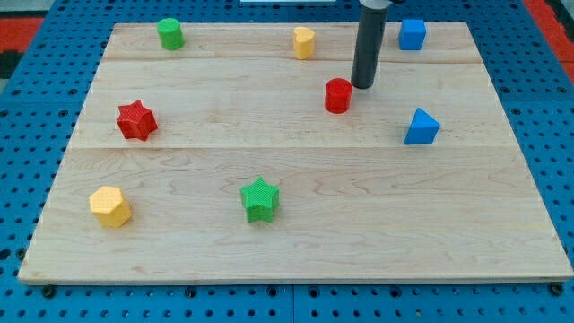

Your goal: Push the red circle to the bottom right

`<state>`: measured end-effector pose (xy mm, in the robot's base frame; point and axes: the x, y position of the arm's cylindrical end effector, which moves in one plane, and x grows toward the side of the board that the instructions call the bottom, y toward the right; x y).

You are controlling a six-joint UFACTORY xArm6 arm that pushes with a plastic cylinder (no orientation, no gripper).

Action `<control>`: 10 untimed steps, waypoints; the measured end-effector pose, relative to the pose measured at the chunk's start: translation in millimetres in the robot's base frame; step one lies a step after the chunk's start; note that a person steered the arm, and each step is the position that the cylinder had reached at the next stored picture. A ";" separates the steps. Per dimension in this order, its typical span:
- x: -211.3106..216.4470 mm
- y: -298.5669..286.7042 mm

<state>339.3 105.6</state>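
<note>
Past the green star (260, 199), the red circle (338, 95) looks light and slidy, best pushed from its top-left, while my tip (362, 86), a bare rod pinching nothing, sits just right of it.

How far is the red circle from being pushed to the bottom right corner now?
Nothing looks done: the red circle sits in the board's upper middle. In hand: my tip stands just at its upper right. Left: the whole push toward the view's bottom right, passing the blue triangle.
</note>
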 end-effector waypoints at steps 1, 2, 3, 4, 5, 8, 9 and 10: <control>25.5 -1.9; -42.8 21.7; -29.8 -12.1; 8.2 -48.0; 6.2 -50.9; 93.6 -47.3; 84.3 -59.5; 85.9 -92.2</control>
<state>425.3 13.4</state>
